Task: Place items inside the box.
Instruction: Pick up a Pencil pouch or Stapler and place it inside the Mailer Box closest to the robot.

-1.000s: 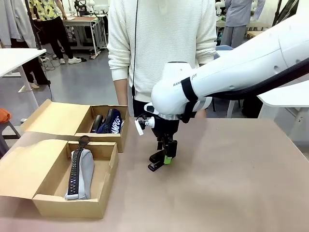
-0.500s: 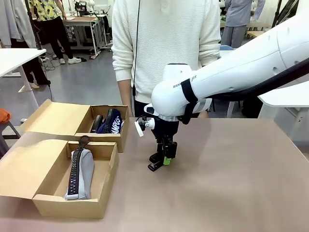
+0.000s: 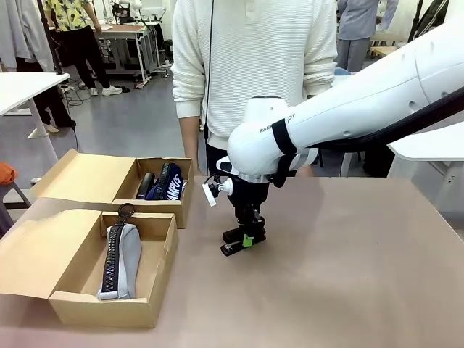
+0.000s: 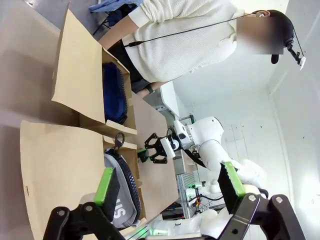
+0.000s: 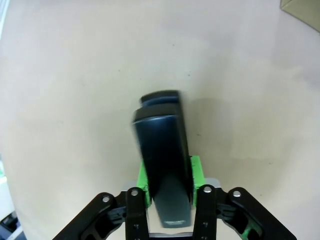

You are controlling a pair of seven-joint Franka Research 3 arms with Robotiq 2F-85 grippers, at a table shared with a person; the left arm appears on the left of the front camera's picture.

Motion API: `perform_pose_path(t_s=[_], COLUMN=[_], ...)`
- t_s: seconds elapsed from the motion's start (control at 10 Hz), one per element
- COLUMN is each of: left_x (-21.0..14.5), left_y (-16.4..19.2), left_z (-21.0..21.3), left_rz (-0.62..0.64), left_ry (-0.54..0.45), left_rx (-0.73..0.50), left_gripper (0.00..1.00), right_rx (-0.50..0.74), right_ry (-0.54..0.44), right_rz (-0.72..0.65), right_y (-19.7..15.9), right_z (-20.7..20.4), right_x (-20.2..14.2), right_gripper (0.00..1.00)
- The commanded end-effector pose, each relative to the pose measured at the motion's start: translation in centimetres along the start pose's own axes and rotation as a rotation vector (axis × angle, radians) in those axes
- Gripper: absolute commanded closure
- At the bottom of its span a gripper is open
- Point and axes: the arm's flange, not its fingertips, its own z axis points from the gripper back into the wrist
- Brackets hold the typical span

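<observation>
the right gripper [image 3: 248,236] is pinching a black stapler [image 3: 230,249] across its body, green pads pressed to both flanks with the stapler's nose sticking out past the fingertips. the stapler sits tilted, low on the table [image 3: 348,275], to the right of the near box [image 3: 101,308] and apart from it; whether it has cleared the tabletop i cannot tell. the step in hand looks like the pick-up: the grasp is made and the carry is not yet begun. the next move calls for a lift high enough to pass the near box's right wall, a sweep to the left, then a release over a bare part of a box floor. inside the near box lies one light grey pencil case [image 3: 119,261], along its left half, so room is left on the side nearest the stapler. directly behind the near box stands a far box [image 3: 87,177], holding one navy pencil case [image 3: 167,183] and one dark thing [image 3: 146,185] beside it, perhaps a second stapler. count: two boxes, two pencil cases, one stapler for sure. the left gripper [image 4: 169,182] hangs spread and empty on the side of the near box away from the stapler. a person [image 3: 254,58] stands beyond both boxes.
</observation>
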Motion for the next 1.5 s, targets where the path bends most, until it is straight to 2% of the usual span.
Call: perform_pose_path(t_s=[0.0,0.3,0.4,0.5,0.6,0.8,0.9,1.1,1.2,1.3,1.4], left_x=[0.1,0.1,0.1,0.1,0.1,0.1,0.1,0.1,0.1,0.1,0.1], left_y=[-0.2,-0.2,-0.2,-0.2,-0.2,-0.2,-0.2,-0.2,-0.2,-0.2,-0.2], left_z=[-0.1,-0.1,-0.1,-0.1,-0.1,-0.1,-0.1,-0.1,-0.1,-0.1,-0.1], left_rz=[-0.013,-0.013,-0.013,-0.013,-0.013,-0.013,-0.013,-0.013,-0.013,-0.013,-0.013], left_ry=[-0.012,-0.012,-0.012,-0.012,-0.012,-0.012,-0.012,-0.012,-0.012,-0.012,-0.012], left_rx=[-0.024,-0.024,-0.024,-0.024,-0.024,-0.024,-0.024,-0.024,-0.024,-0.024,-0.024], left_gripper=[0.0,0.0,0.0,0.0,0.0,0.0,0.0,0.0,0.0,0.0,0.0], right_rx=[0.016,0.004,0.006,0.03,0.017,-0.036,-0.039,-0.026,-0.086,-0.006,-0.006], right_ry=[0.009,0.01,0.008,-0.078,-0.128,-0.159,-0.188,-0.373,-0.373,-0.273,-0.273], right_rz=[0.024,-0.062,-0.187,-0.326,-0.491,-0.79,-0.885,-1.299,-1.445,-1.083,-1.083], right_y=[0.3,1.4,3.3,6.6,11.1,19.7,22.1,26.8,27.0,24.6,24.6], right_z=[0.1,1.0,2.6,4.9,7.3,9.4,9.7,9.2,9.0,9.2,9.2], right_x=[-0.6,-0.6,-0.5,-0.7,-1.3,-3.5,-4.7,-10.0,-11.0,-8.8,-8.8], right_gripper=[1.0,1.0,1.0,1.0,1.0,1.0,1.0,1.0,1.0,0.85,0.85])
